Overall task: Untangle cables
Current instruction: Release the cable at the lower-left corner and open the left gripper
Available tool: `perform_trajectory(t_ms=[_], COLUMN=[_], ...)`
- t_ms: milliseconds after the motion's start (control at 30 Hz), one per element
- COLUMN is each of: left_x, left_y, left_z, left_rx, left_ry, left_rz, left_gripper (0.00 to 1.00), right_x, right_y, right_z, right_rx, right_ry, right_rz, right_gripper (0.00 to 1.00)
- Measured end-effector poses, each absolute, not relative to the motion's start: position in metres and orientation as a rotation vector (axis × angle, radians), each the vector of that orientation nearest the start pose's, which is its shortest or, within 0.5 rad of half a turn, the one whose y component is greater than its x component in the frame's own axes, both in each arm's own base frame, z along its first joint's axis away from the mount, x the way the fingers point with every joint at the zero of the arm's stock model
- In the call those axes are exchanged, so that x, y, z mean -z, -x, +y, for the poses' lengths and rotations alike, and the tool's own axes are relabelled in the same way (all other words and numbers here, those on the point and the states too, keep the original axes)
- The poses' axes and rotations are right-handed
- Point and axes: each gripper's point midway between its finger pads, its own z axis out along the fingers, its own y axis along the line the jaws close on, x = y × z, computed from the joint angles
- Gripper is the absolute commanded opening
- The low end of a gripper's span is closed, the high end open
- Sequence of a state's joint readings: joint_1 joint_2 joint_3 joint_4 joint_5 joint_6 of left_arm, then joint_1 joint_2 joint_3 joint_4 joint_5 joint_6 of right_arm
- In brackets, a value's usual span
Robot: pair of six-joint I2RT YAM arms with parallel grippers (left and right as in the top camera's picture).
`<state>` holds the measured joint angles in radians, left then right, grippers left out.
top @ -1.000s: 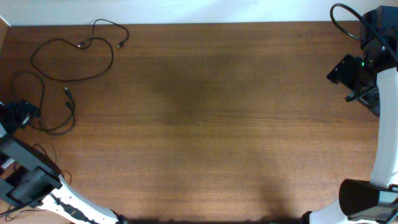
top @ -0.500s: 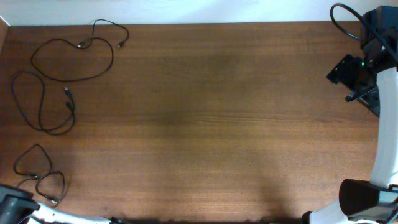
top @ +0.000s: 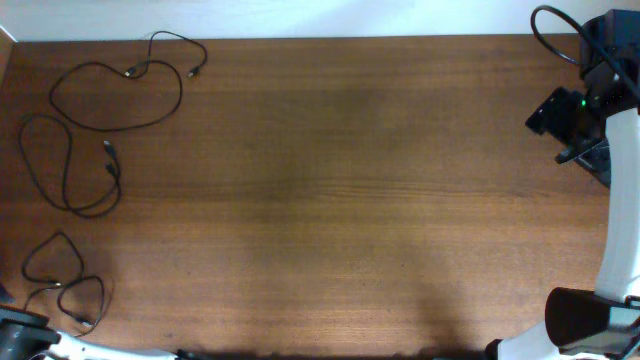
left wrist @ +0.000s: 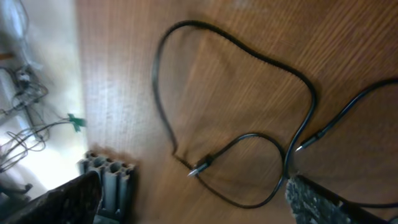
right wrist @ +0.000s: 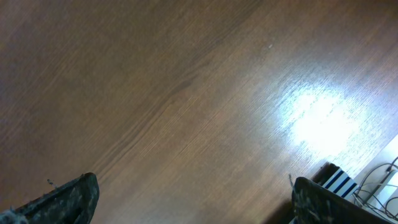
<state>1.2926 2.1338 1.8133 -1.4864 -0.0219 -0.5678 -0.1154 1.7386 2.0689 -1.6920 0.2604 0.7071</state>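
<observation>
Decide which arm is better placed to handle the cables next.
Left. All the cables lie at the left of the table, and the left end effector hovers open over one; the right end effector faces bare wood.

The left arm (top: pixel 22 332) shows only at the table's (top: pixel 330 220) near left corner, the left pincer (left wrist: pixel 193 183) spread wide and empty, while the right arm (top: pixel 622 190) reaches along the right edge toward the far corner, the right pincer (right wrist: pixel 194 182) likewise wide and empty.
</observation>
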Motion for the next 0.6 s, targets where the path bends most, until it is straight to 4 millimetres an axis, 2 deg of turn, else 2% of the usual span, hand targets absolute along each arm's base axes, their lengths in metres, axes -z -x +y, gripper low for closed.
perform_trajectory(t_ms=[100,167,233,300,333,367,467,500,600], left_x=[-0.045,-0.032,-0.025,-0.023,-0.023,-0.022,-0.021,-0.019,-0.016], left_y=[-0.098,-0.098,-0.096,-0.093,-0.092,-0.091,-0.091,-0.092,-0.097], left_z=[0.325,0.32,0.312,0.313,0.314,0.317,0.323,0.329,0.34], left_rx=[0.215,0.23,0.246,0.221,0.203,0.185,0.15,0.132,0.115], left_ry=[2.716,2.719,2.735,2.737,2.736,2.731,2.716,2.69,2.602], left_rz=[2.022,2.023,2.034,2.04,2.042,2.041,2.034,2.031,2.063], left_gripper=[0.88,0.86,0.86,0.84,0.65,0.59,0.51,0.45,0.41], right_x=[-0.275,-0.275,-0.275,-0.275,-0.275,-0.275,-0.275,-0.275,-0.275], right_y=[-0.319,-0.319,-0.319,-0.319,-0.319,-0.319,-0.319,-0.319,-0.319], right_z=[-0.082,-0.082,-0.081,-0.082,-0.081,-0.082,-0.081,-0.081,-0.081], right_rx=[0.27,0.27,0.27,0.27,0.27,0.27,0.271,0.27,0.271], right_ry=[-1.177,-1.177,-1.178,-1.177,-1.178,-1.177,-1.177,-1.178,-1.177], right_rz=[2.601,2.601,2.601,2.601,2.601,2.601,2.601,2.601,2.602], right_gripper=[0.98,0.98,0.98,0.98,0.98,0.98,0.98,0.98,0.99])
